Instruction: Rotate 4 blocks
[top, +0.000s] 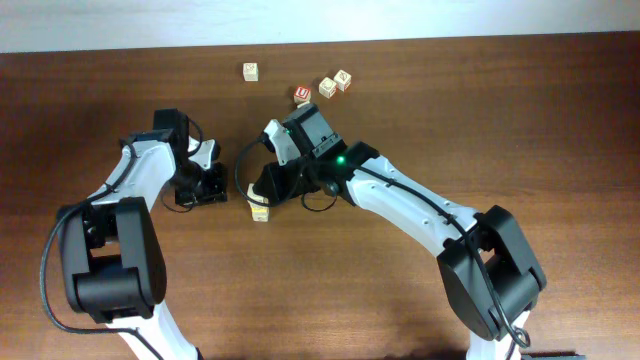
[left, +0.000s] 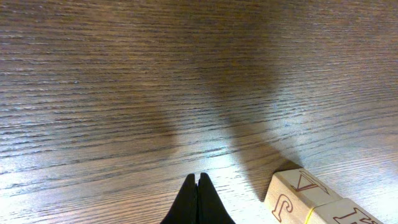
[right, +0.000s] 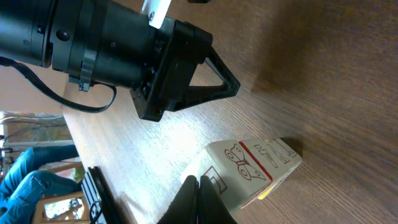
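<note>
Two pale-wood blocks lie together mid-table between my two grippers. In the right wrist view the blocks show a butterfly drawing and a red line. In the left wrist view one block (left: 298, 196) shows red letters and a yellow seam; a second cube adjoins it. My right gripper (top: 259, 195) (right: 199, 182) is shut, with its tips well above the blocks. My left gripper (top: 219, 186) (left: 198, 180) is shut on nothing, just left of the blocks. Three more blocks (top: 249, 71) (top: 327, 87) (top: 343, 79) sit at the back.
A cube with a red top face (top: 302, 94) sits beside the back blocks. The left gripper's black body (right: 124, 43) fills the upper left of the right wrist view. Bare brown tabletop (top: 450, 110) lies all around.
</note>
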